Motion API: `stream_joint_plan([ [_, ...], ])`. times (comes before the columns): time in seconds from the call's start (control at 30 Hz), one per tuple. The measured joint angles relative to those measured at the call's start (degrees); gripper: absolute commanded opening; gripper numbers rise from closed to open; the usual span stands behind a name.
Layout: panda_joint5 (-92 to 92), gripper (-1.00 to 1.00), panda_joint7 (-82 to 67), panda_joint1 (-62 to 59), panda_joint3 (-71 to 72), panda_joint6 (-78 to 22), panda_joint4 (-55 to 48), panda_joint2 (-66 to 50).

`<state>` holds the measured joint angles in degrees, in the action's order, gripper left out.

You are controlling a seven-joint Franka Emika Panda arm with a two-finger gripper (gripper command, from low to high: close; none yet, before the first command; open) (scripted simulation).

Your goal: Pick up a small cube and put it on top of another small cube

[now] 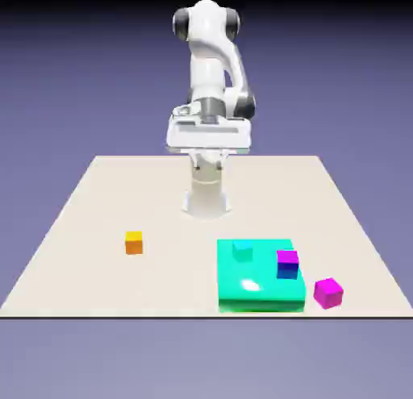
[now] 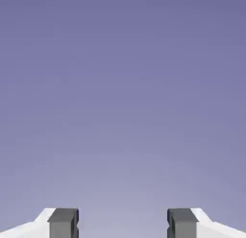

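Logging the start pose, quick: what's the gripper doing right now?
Gripper: open, holding nothing; only the plain backdrop shows between its fingertips.

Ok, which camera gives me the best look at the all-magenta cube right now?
The exterior view: the magenta cube sits unobstructed on the table beside the teal slab. The hand view shows none of it, only backdrop beyond the open gripper.

text: none readable | labels: none | numbers: none | signs: none
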<state>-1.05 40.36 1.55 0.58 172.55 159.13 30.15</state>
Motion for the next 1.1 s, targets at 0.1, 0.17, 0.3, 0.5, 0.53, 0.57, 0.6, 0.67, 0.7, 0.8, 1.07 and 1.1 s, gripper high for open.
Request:
stream_joint_plan([
  [0.1, -2.6, 0.00, -5.2, 2.2, 1.5, -3.6, -4.7, -6.2],
  [0.17, -4.3, 0.00, -8.7, 3.6, 2.4, -6.1, -7.8, -10.4],
  [0.3, -7.8, 0.00, -15.7, 6.5, 4.4, -10.9, -14.0, -18.7],
  [0.5, -13.0, 0.00, -26.1, 11.3, 7.3, -18.2, -23.3, -31.1],
  [0.53, -13.9, 0.00, -27.9, 11.8, 7.7, -19.4, -24.8, -33.2],
  [0.57, -14.8, 0.00, -29.6, 12.5, 8.2, -20.6, -26.4, -35.3],
  [0.6, -15.6, 0.00, -31.3, 13.1, 8.7, -21.8, -27.9, -37.4],
  [0.67, -17.4, 0.00, -34.8, 14.4, 9.7, -24.2, -31.0, -41.5],
  [0.7, -18.2, 0.00, -36.6, 15.1, 10.2, -25.4, -32.6, -43.6],
  [0.8, -20.8, 0.00, -41.8, 17.2, 11.6, -29.1, -37.2, -49.8],
  [1.07, -27.0, 0.00, -48.9, 21.5, 12.3, -31.7, -45.6, -64.1],
  [1.1, -28.0, 0.00, -48.2, 21.9, 11.4, -30.0, -46.0, -66.2],
])
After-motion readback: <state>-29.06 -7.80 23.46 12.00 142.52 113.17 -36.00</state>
